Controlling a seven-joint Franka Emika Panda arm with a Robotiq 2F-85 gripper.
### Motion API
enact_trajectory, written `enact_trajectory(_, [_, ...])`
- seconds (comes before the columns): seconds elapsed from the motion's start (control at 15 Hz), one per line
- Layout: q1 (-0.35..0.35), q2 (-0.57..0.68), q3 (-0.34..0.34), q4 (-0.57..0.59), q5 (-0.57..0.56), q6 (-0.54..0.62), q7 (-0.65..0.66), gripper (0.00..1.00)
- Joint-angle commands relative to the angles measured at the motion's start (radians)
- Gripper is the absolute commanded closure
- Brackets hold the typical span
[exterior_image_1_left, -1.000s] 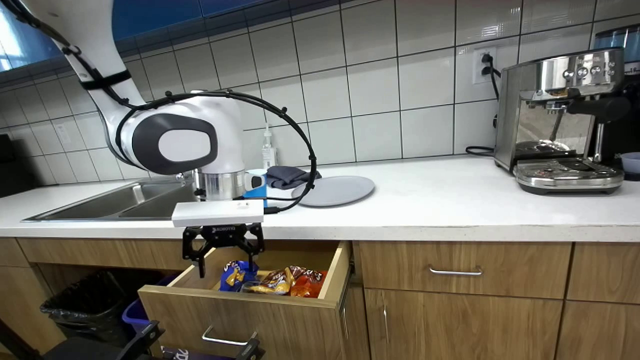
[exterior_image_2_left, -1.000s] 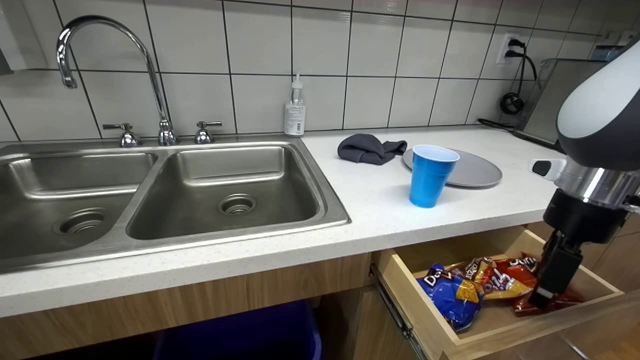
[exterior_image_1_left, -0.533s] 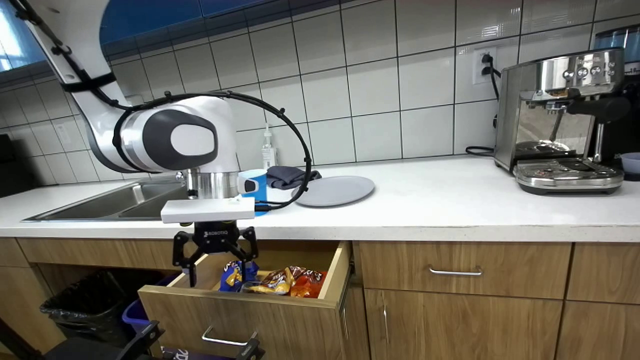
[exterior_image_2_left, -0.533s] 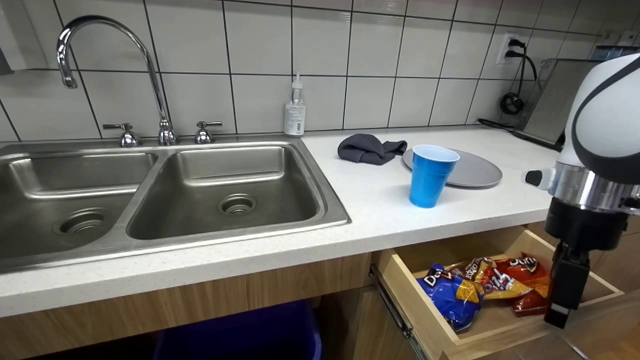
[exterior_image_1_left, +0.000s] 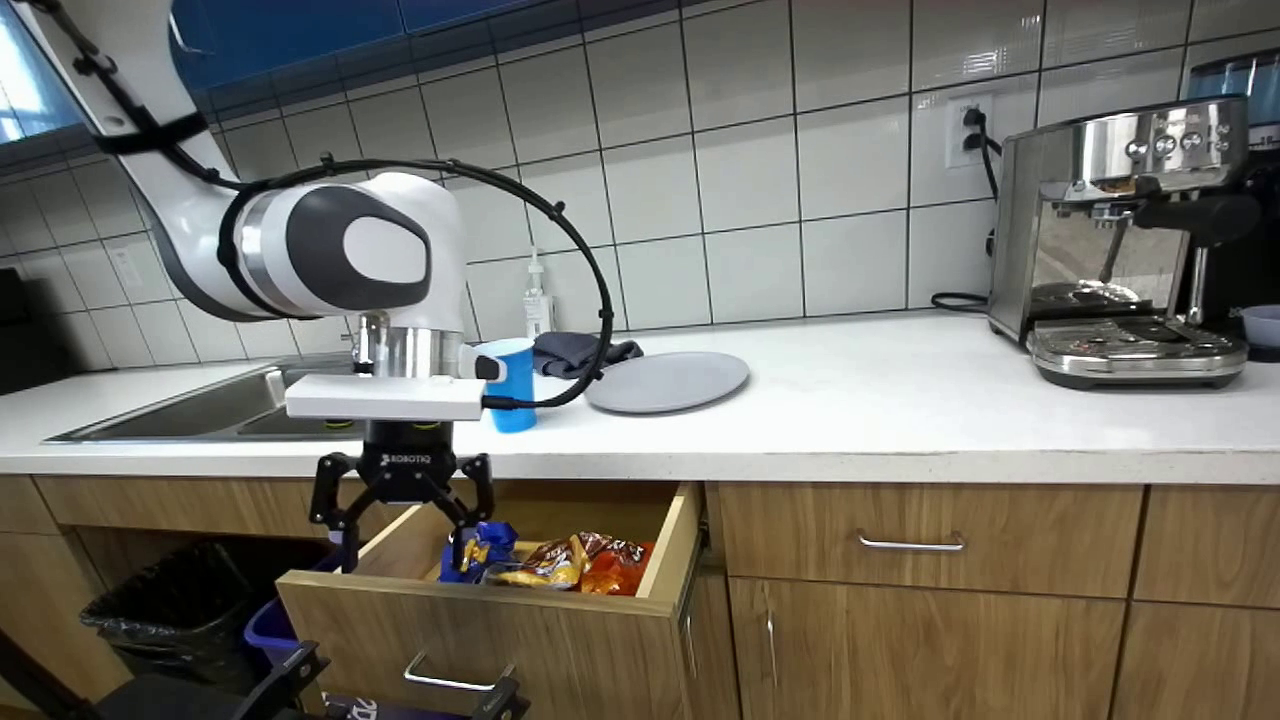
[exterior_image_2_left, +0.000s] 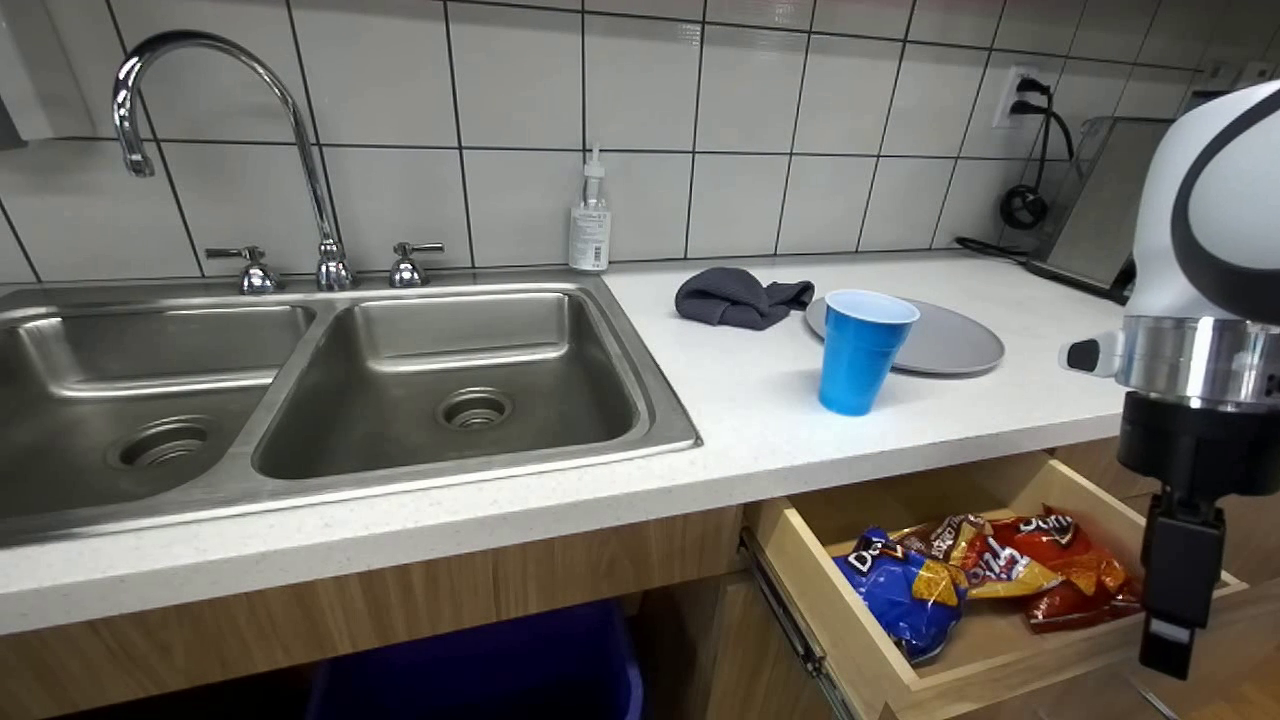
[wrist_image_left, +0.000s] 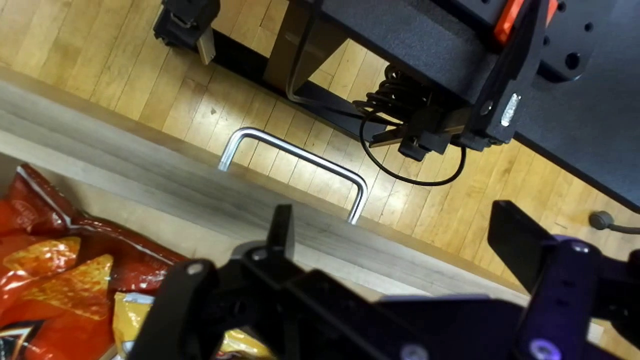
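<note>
Wrist view, empty hand (wrist_image_left: 393, 222), spread wide

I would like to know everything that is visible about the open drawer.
The drawer is pulled out under the counter. Its front has brown wood grain and a silvery bar handle; the inner walls look like paler wood. A dark slide shows along an outer side in an exterior view. Shiny, colourful bags lie inside. The open gripper hangs over its front edge; no contact between them shows.
</note>
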Motion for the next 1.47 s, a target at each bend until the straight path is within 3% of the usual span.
enact_trajectory(0.0, [-0.056, -0.036, 0.039, -0.007, -0.038, -0.067, 0.071, 0.0])
enact_trajectory(0.4, [-0.084, 0.004, 0.04, 0.0, -0.042, -0.084, 0.098, 0.0])
enact_trajectory(0.93, [-0.101, 0.11, 0.039, 0.0, -0.138, -0.029, 0.289, 0.0])
enact_trajectory(1.4, [-0.118, 0.192, 0.046, 0.001, -0.098, 0.091, 0.379, 0.0])
